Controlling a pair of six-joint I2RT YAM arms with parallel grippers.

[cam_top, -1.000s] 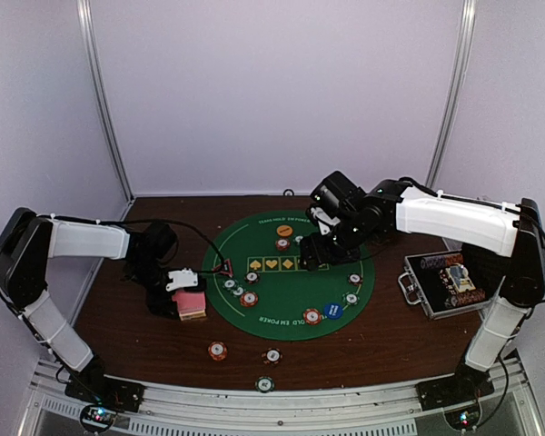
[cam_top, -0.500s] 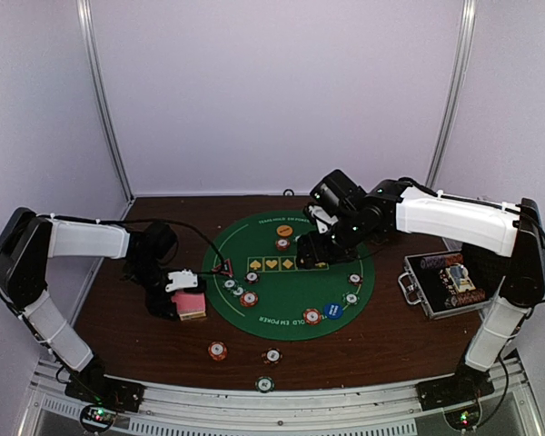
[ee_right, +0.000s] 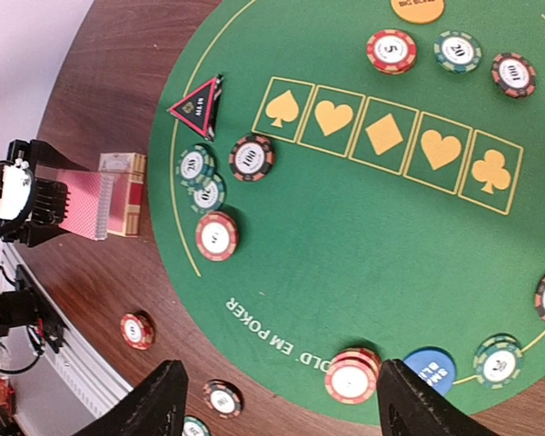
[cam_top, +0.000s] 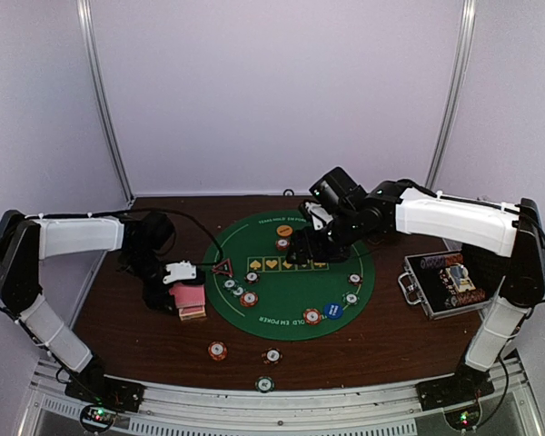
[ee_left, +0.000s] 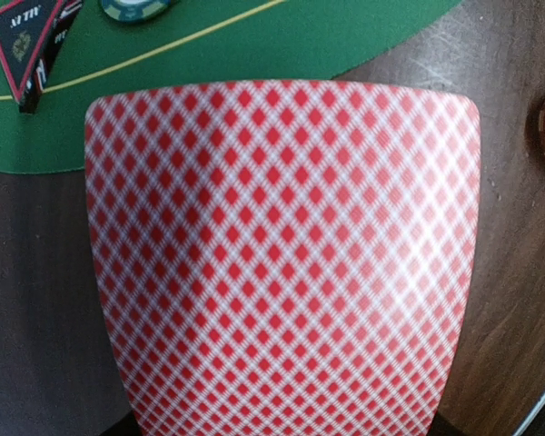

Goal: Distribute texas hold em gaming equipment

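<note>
My left gripper [cam_top: 174, 291] is shut on a pink-backed deck of cards and holds it just above its box [cam_top: 193, 312], on the wood left of the green poker mat [cam_top: 291, 291]. The deck fills the left wrist view and hides the fingers. The red-black triangle marker [cam_top: 222, 267] lies at the mat's left edge. My right gripper [ee_right: 286, 400] is open and empty above the mat's middle. Below it are a red chip stack [ee_right: 351, 375] and a blue disc [ee_right: 431, 369]. An orange disc [cam_top: 284, 231] and a red chip [cam_top: 282, 243] lie at the mat's far side.
Several chips ring the mat, such as a red one [cam_top: 248, 298] on its left side. Three chips lie on the wood near the front: red [cam_top: 218, 350], dark [cam_top: 272, 356], green [cam_top: 265, 384]. An open metal-edged case [cam_top: 445, 283] stands at the right.
My left gripper has lifted the deck a little off its box. My right gripper has drifted slightly left over the mat, still open.
</note>
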